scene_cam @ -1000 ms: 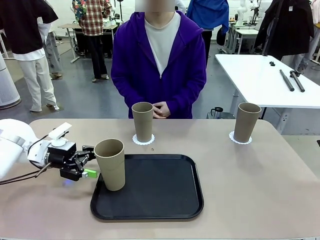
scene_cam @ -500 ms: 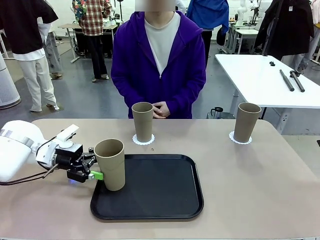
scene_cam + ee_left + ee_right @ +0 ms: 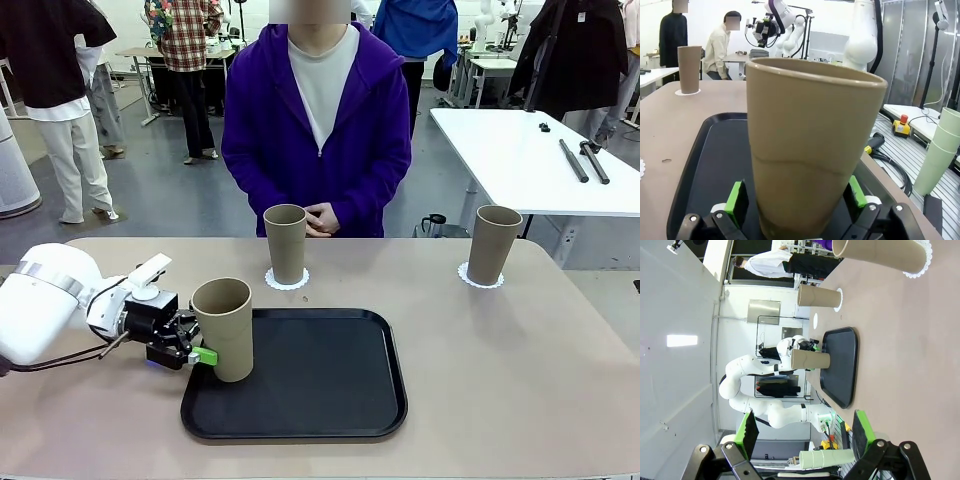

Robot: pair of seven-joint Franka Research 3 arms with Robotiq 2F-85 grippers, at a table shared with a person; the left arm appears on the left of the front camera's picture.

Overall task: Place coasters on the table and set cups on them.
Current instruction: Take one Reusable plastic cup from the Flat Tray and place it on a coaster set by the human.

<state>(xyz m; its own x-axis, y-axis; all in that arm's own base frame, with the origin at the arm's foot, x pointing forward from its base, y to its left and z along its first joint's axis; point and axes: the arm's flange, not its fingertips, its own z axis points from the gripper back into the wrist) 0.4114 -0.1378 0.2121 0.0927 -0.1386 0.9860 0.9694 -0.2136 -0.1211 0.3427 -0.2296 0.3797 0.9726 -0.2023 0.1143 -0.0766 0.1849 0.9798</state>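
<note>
Left hand (image 3: pixel 200 347) advanced, open astride tray cup (image 3: pixel 224 328); three cups, two on coasters.

Grey smooth floor (image 3: pixel 170 190) behind the work table, open lab hall. White rectangular table (image 3: pixel 520 160) at right rear with two dark rods (image 3: pixel 585 160) on it. More white tables (image 3: pixel 140 55) far back left. White wall (image 3: pixel 705 20) and metal panelled wall (image 3: pixel 905 45), bright even lighting

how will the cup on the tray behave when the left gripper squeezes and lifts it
The cup on the tray is tall and narrow at the base, so a push from the left gripper may tip it. It looks empty, so probably light. Its matte tapered wall could slip downward in a loose grip.
</note>
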